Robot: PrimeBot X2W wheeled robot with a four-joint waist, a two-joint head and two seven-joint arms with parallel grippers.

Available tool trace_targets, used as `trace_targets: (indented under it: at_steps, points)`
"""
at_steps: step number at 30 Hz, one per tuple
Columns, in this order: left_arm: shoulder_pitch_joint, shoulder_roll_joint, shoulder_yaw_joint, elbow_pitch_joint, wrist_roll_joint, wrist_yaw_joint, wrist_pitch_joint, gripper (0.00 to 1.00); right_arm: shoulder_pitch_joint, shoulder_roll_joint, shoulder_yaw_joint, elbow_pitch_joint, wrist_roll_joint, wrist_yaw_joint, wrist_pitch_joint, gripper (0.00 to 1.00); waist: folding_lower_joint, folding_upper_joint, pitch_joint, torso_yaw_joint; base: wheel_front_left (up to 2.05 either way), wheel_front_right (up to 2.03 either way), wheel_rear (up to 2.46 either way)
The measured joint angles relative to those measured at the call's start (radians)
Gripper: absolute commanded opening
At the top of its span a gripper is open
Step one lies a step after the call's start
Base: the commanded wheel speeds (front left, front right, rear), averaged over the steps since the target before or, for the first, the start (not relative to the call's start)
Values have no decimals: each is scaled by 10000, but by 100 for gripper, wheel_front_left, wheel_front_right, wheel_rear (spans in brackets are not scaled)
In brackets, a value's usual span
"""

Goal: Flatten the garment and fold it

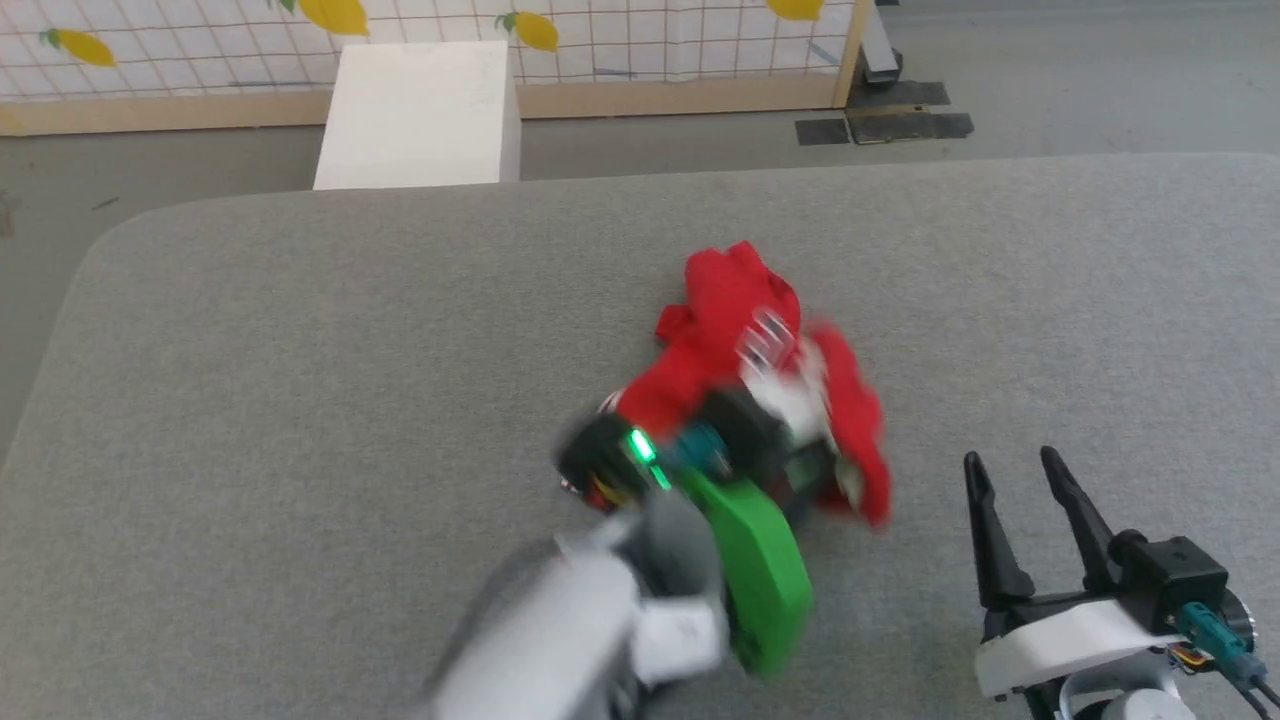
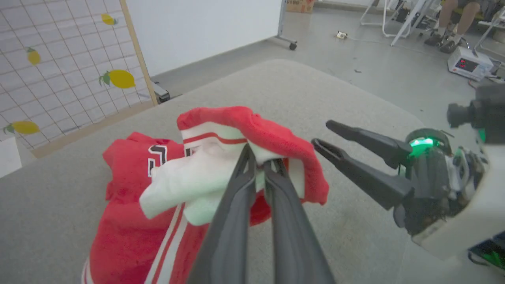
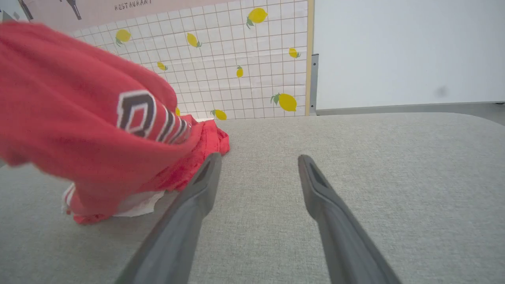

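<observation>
The garment is a crumpled red heap with white parts near the middle of the grey padded table. My left gripper, blurred in the head view, reaches into the heap from the near side. In the left wrist view it is shut on a white and red fold of the garment, which is raised off the table. My right gripper stands open at the lower right, apart from the cloth. In the right wrist view its fingers are spread over bare table, with the lifted garment to their left.
A white box stands beyond the table's far edge, before a lemon-print grid screen. The open right gripper is close beside the raised fold. A seated person's legs and a small device are on the floor far off.
</observation>
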Motion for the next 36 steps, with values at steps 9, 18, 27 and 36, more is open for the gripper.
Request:
trace_targets:
  at_steps: [9, 18, 27, 36]
  points:
    - [664, -428, -2146, 2433, 146, -198, -360, 100, -80, -8, -752, 278, 180, 0, 0, 100, 0, 0, 166, -401, 0, 0, 0]
    - [486, -485, -2562, 2821, -188, -151, -1638, 100, -128, -8, -704, 428, 224, 0, 0, 100, 0, 0, 1, -466, 0, 0, 0]
    - [-507, -209, -606, 2230, -587, 1005, -3668, 100, -16, -8, -648, 485, 198, 0, 0, 100, 0, 0, -489, -61, 0, 0, 0]
    - [312, 1787, 1528, 2247, -627, 2033, -5083, 100, 259, -4, -414, 493, 155, 0, 0, 100, 0, 0, -883, 296, 0, 0, 0]
